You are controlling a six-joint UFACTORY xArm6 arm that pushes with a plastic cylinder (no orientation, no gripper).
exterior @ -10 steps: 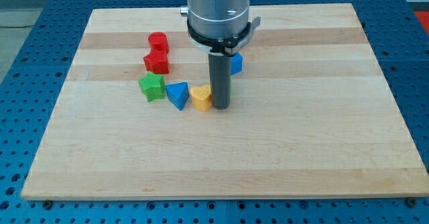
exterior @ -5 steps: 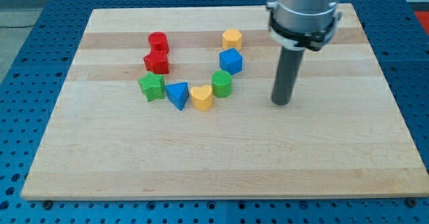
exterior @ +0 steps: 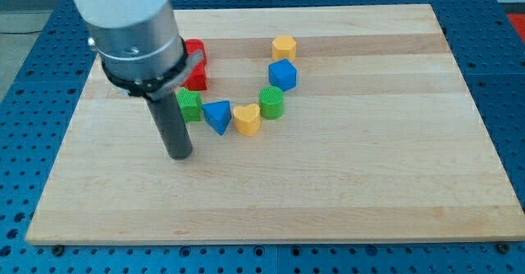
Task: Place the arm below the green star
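The green star (exterior: 190, 105) lies on the wooden board (exterior: 344, 184) left of centre, partly hidden behind my rod. My tip (exterior: 180, 154) rests on the board just below the star and slightly to its left, apart from it. A blue triangle (exterior: 217, 115), a yellow heart (exterior: 246, 119) and a green cylinder (exterior: 271, 102) run in a row to the star's right.
Two red blocks (exterior: 195, 67) sit above the star, partly hidden by the arm's body. A blue cube (exterior: 282, 75) and a yellow block (exterior: 284, 47) stand higher up, right of centre. The board's edges meet a blue perforated table (exterior: 25, 102).
My rod has swung from beside the yellow heart to the view's right, then far left. It now stands below the green star. The blocks have not moved.
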